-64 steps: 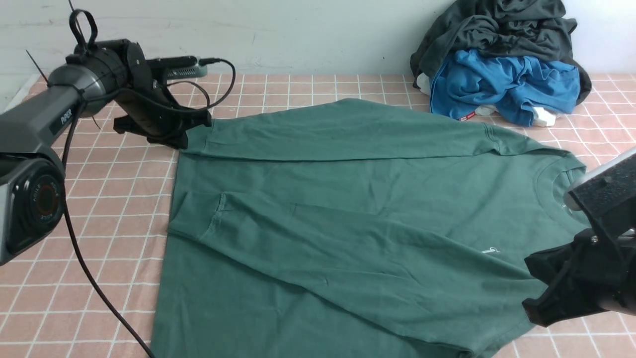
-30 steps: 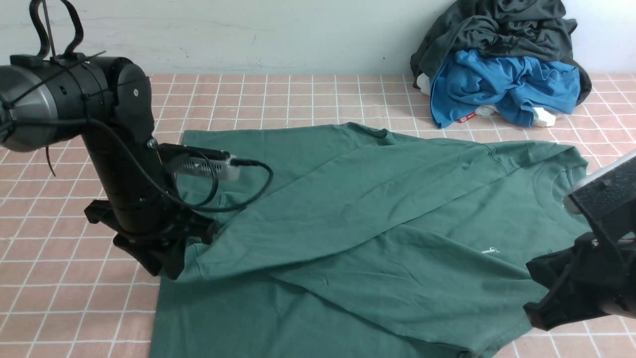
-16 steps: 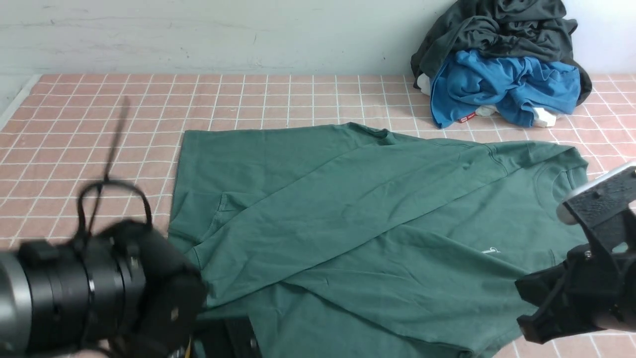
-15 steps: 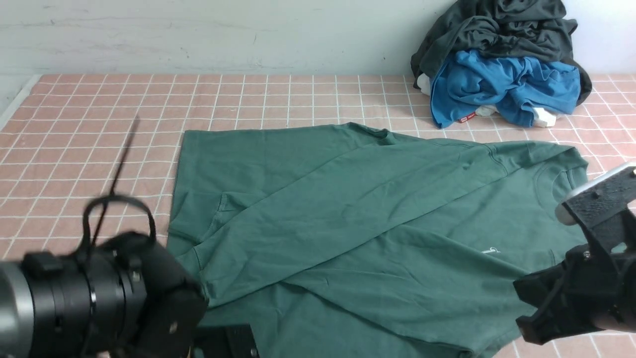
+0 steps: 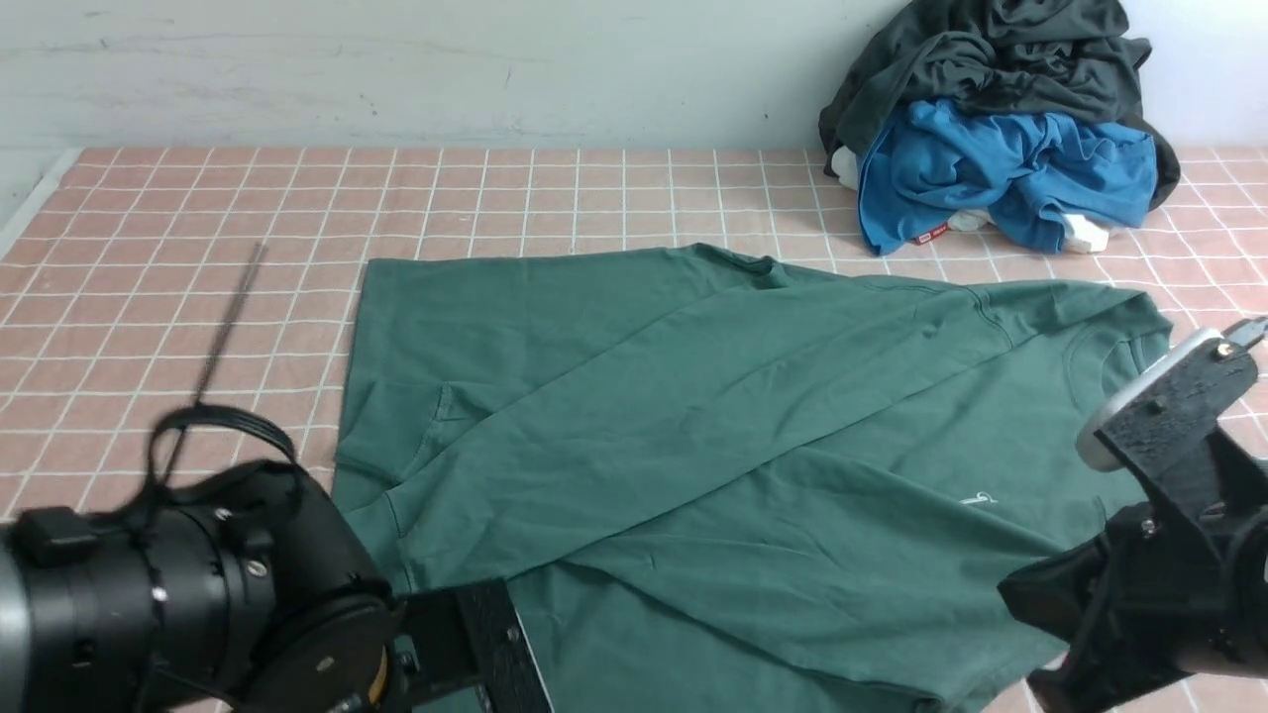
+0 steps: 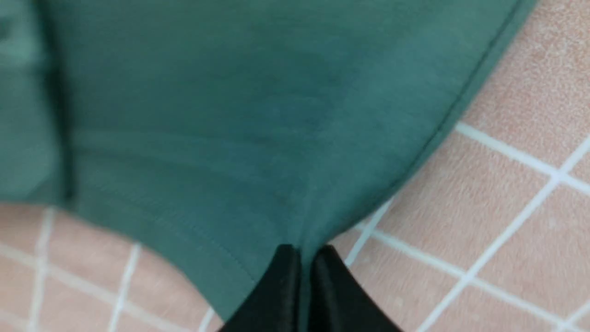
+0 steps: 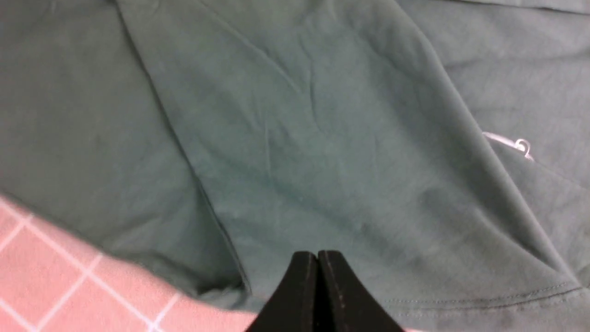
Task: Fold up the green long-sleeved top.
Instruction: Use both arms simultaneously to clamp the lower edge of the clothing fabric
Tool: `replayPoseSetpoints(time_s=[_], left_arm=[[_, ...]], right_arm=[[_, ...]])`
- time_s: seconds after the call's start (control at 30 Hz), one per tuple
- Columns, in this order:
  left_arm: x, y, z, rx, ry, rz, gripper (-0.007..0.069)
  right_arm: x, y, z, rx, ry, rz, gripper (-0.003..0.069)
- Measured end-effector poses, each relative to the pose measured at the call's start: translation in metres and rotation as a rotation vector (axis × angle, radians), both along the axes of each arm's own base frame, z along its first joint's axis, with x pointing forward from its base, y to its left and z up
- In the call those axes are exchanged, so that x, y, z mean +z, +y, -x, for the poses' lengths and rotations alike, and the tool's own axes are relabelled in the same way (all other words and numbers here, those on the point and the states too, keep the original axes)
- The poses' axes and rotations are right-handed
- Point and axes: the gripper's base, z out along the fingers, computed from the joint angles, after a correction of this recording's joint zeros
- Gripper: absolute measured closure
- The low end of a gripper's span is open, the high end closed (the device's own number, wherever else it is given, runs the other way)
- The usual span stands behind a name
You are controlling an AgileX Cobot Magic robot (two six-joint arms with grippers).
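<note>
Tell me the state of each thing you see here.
green long-sleeved top: spread flat, both sleeves folded across body
left end effector: shut, pinching the top's edge
right end effector: shut over the top
blue garment: crumpled in pile
dark grey garment: crumpled atop blue one

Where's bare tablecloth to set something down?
Free: far strip between wall and green top, left of the clothes pile; also the left side beside the top's hem. Crowded: far-right corner under the pile.
</note>
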Motion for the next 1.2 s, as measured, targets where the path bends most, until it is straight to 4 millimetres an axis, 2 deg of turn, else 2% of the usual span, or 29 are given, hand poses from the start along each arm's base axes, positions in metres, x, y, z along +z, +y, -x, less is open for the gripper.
replayPoseSetpoints(time_s=[0.13,0.17,0.27,0.37,0.43,0.6,0.7,0.8,0.87,0.97,1.07,1.1,1.13,1.2], left_arm=[[0.031,0.013,-0.001,0.051,-0.112,0.019,0.0619],[0.033,0.015,-0.001,0.056,-0.125,0.021,0.0619],[0.05,0.035,-0.006,0.159,-0.219,0.052,0.0619],[0.058,0.045,-0.009,0.226,-0.266,0.094,0.0619],[0.061,0.049,-0.013,0.256,-0.297,0.138,0.0619],[0.062,0.048,-0.014,0.268,-0.307,0.174,0.0619],[0.062,0.048,-0.014,0.27,-0.306,0.176,0.0619],[0.062,0.047,-0.014,0.271,-0.305,0.178,0.0619],[0.062,0.047,-0.014,0.275,-0.302,0.182,0.0619],[0.067,0.049,-0.008,0.307,-0.269,0.183,0.0619],[0.09,0.051,-0.002,0.343,-0.274,0.217,0.0619],[0.092,0.052,-0.001,0.346,-0.274,0.216,0.0619],[0.105,0.052,-0.002,0.362,-0.3,0.238,0.0619],[0.122,0.054,-0.009,0.401,-0.344,0.273,0.0617]], right_arm=[[-0.005,-0.007,-0.002,0.113,0.02,0.187,0.0671],[-0.006,-0.007,-0.002,0.118,0.019,0.199,0.0671],[-0.022,-0.015,-0.015,0.178,0.043,0.383,0.0641],[-0.038,-0.02,-0.026,0.18,0.074,0.471,0.0586],[-0.056,-0.021,-0.037,0.183,0.109,0.528,0.0497],[-0.082,-0.018,-0.053,0.257,0.091,0.598,0.0327],[-0.09,-0.014,-0.062,0.286,0.058,0.607,0.0299],[-0.092,-0.013,-0.067,0.278,0.041,0.608,0.0345],[-0.092,-0.013,-0.068,0.244,0.045,0.596,0.0419],[-0.085,-0.017,-0.072,0.145,0.081,0.606,0.0587],[-0.054,-0.022,-0.078,0.037,0.064,0.641,0.0657],[-0.048,-0.023,-0.079,0.026,0.055,0.644,0.0659],[-0.03,-0.024,-0.082,0.0,0.012,0.653,0.0667],[-0.009,-0.024,-0.088,-0.01,-0.059,0.655,0.0671]])
